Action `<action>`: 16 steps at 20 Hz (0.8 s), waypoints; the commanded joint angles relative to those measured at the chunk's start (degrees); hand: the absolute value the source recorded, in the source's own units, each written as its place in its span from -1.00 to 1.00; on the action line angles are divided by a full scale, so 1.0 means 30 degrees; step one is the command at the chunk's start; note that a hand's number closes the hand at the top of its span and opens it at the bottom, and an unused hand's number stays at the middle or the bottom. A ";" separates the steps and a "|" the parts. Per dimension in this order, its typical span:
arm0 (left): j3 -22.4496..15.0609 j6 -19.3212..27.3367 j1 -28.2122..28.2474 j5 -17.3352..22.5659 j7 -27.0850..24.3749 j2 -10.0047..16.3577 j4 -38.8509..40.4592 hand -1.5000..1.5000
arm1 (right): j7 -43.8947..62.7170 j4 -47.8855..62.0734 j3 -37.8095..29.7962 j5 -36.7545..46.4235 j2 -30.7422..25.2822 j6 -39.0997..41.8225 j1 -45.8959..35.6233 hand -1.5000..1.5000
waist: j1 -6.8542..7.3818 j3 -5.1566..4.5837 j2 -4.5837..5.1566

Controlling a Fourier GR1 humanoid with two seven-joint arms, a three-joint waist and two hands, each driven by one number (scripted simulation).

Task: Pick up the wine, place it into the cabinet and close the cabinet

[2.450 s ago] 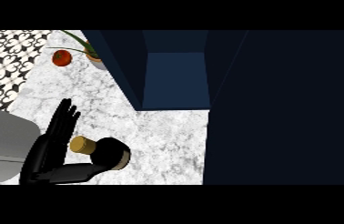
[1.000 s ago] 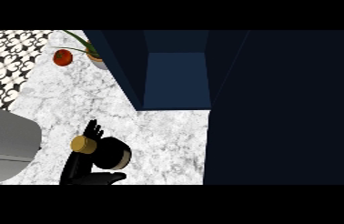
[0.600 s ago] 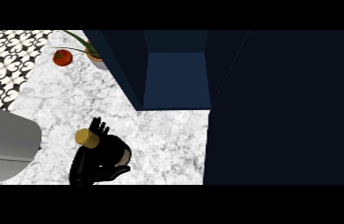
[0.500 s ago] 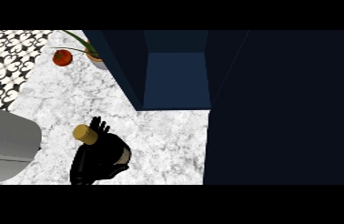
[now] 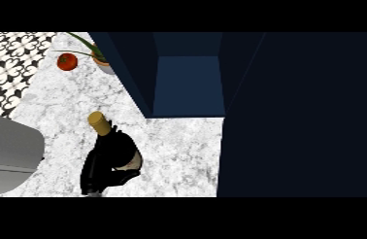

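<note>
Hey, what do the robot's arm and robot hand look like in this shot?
Only the left side shows. The left robot hand is all black, with slim fingers and a thumb. Its forearm is nearly all out of view. No cables or markings visible.

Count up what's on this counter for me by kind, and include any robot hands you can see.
wine bottle: 1
tomato: 1
potted plant: 1
cabinet: 1, standing open
left hand: 1, curled round the wine bottle
grey rounded object: 1
Total: 6
</note>
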 commanded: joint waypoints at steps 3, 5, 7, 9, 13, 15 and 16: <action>-0.0061 -0.0377 -0.0525 0.0152 -0.0265 -0.0245 0.0827 1.00 | 0.1307 -0.4518 -0.0998 -0.1860 -0.0761 0.0366 0.1394 -1.00 | 0.0016 -0.0019 0.0033; -0.1655 0.0972 -0.1080 0.0672 -0.1044 -0.0290 0.1352 1.00 | 0.1464 -0.3718 -0.1414 -0.2090 -0.0465 0.0212 0.0074 -1.00 | 0.0043 -0.0030 0.0061; -0.1288 0.1491 -0.0959 -0.0655 -0.0738 -0.0292 0.0396 1.00 | 0.1591 -0.4638 0.0185 -0.0530 -0.0255 -0.0073 0.0992 -1.00 | -0.0021 -0.0029 -0.0007; -0.0667 0.1253 -0.1412 -0.0575 -0.1685 -0.0294 0.1314 1.00 | 0.1289 -0.3884 -0.1131 -0.1764 -0.0390 0.0269 0.0993 -1.00 | 0.0054 -0.0025 0.0049; -0.1516 0.1873 -0.1225 -0.1064 -0.2155 -0.0045 0.0589 1.00 | 0.2216 -0.4506 -0.1932 -0.2466 -0.0829 0.0393 0.0321 -1.00 | 0.0069 -0.0027 0.0039; -0.1322 0.2043 -0.2350 -0.0973 -0.2959 -0.0294 0.1518 1.00 | 0.1427 -0.3838 -0.2301 -0.2866 -0.0781 0.0738 0.0550 -1.00 | -0.0046 -0.0022 0.0063; -0.1534 0.2194 -0.0713 -0.0761 -0.1971 -0.0170 -0.1180 1.00 | 0.1475 -0.4340 -0.1089 -0.1926 -0.0655 0.0724 0.1468 -1.00 | 0.0087 -0.0008 -0.0031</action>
